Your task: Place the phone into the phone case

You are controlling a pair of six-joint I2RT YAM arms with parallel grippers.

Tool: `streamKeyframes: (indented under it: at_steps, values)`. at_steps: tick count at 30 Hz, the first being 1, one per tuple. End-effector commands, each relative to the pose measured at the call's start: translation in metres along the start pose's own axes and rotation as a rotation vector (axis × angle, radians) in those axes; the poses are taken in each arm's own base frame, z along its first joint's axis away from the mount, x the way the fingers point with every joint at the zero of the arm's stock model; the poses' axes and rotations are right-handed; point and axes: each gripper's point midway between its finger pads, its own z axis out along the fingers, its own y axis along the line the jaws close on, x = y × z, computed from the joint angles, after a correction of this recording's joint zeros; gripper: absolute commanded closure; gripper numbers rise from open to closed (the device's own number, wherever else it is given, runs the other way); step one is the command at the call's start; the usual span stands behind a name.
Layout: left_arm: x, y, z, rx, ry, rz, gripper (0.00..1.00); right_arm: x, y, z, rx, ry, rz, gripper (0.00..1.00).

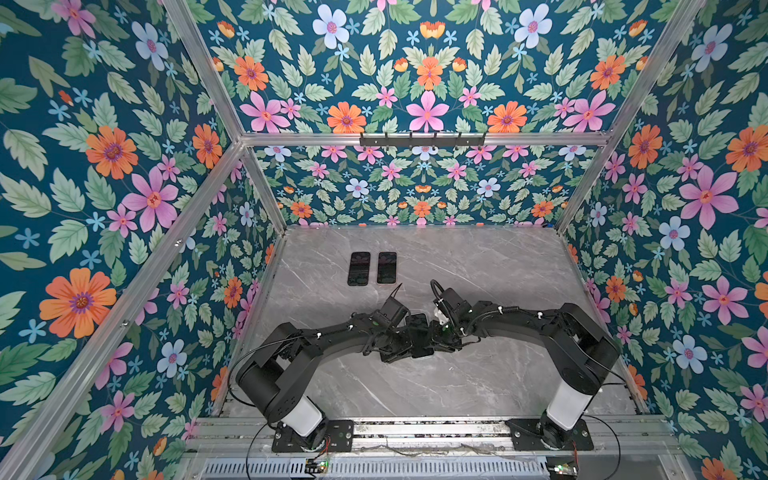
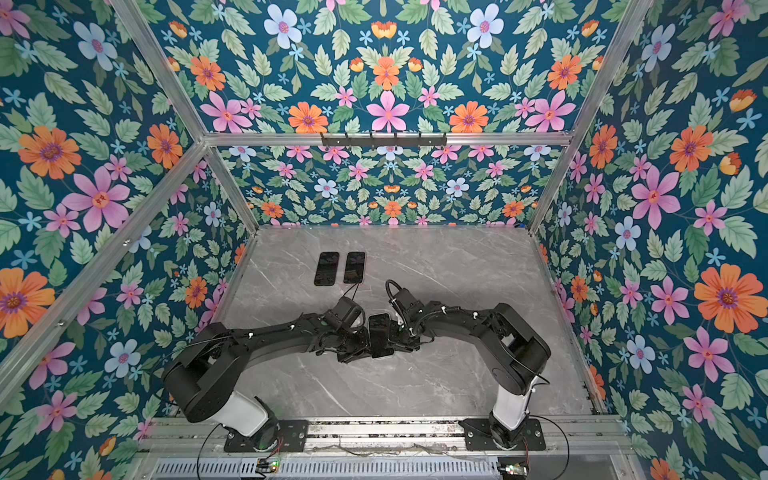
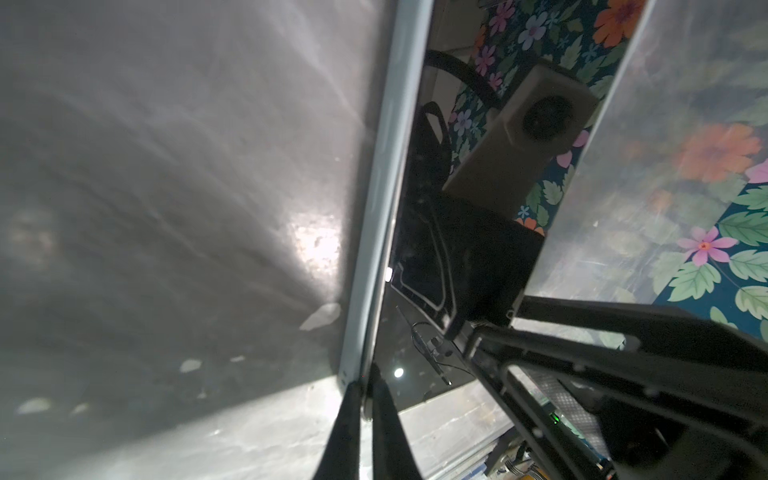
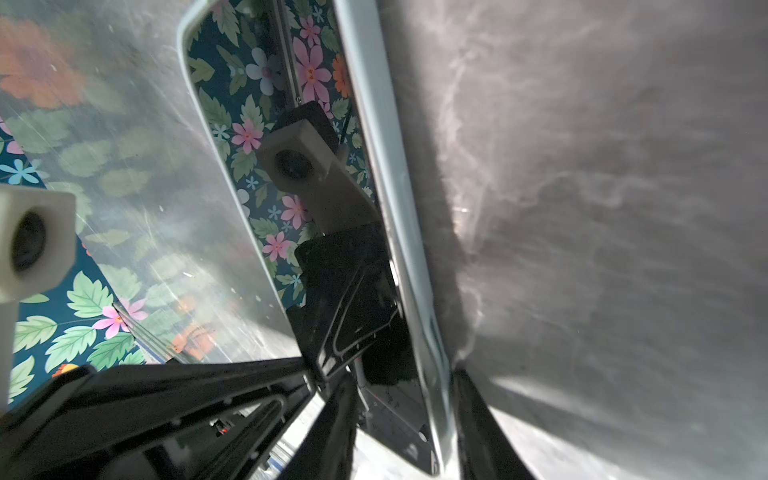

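Note:
The phone (image 1: 417, 332) (image 2: 380, 332), dark-screened with a pale silver rim, lies flat on the marble table (image 1: 478, 266) near its middle, between both grippers. My left gripper (image 1: 405, 341) (image 2: 366, 338) (image 3: 365, 382) is shut on the thin rim at one long side of the phone (image 3: 374, 208). Across from it, my right gripper (image 1: 434, 332) (image 2: 395, 332) (image 4: 403, 378) straddles the other long side of the phone (image 4: 291, 104). One finger is over the screen with a gap, the other against the rim. I cannot tell the phone case apart from the phone's pale rim.
Two more dark phones (image 1: 358, 268) (image 1: 386, 267) lie side by side at the back left of the table. Flowered walls and aluminium posts (image 1: 266, 195) close in the table on three sides. Both arm bases stand at the front rail (image 1: 415, 428).

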Motion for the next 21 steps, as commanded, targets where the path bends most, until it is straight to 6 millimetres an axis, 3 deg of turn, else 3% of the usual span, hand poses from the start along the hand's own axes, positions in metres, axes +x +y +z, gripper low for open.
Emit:
streamKeyframes:
  at_steps: [1,10,11,14,18,21]
  values:
    - [0.001,0.009,0.005,-0.028,-0.002,0.006,0.91,0.01,0.003,0.009,-0.022,0.042,0.013,0.64]
    - [0.003,0.025,0.005,-0.077,-0.004,0.007,0.91,0.015,-0.004,0.01,0.022,0.046,0.009,0.67]
    - [0.002,0.025,0.003,-0.084,-0.007,0.019,0.87,0.014,-0.006,0.007,0.042,0.042,0.003,0.67]
    - [-0.005,0.015,-0.005,-0.078,-0.02,0.071,0.62,0.009,-0.011,-0.011,0.114,0.001,-0.038,0.66]
    - [-0.013,0.006,-0.019,-0.082,-0.042,0.109,0.57,0.007,-0.015,-0.037,0.171,-0.035,-0.085,0.61]
    - [-0.014,0.006,-0.019,-0.053,-0.042,0.102,0.56,0.01,-0.016,-0.038,0.164,-0.035,-0.08,0.6]
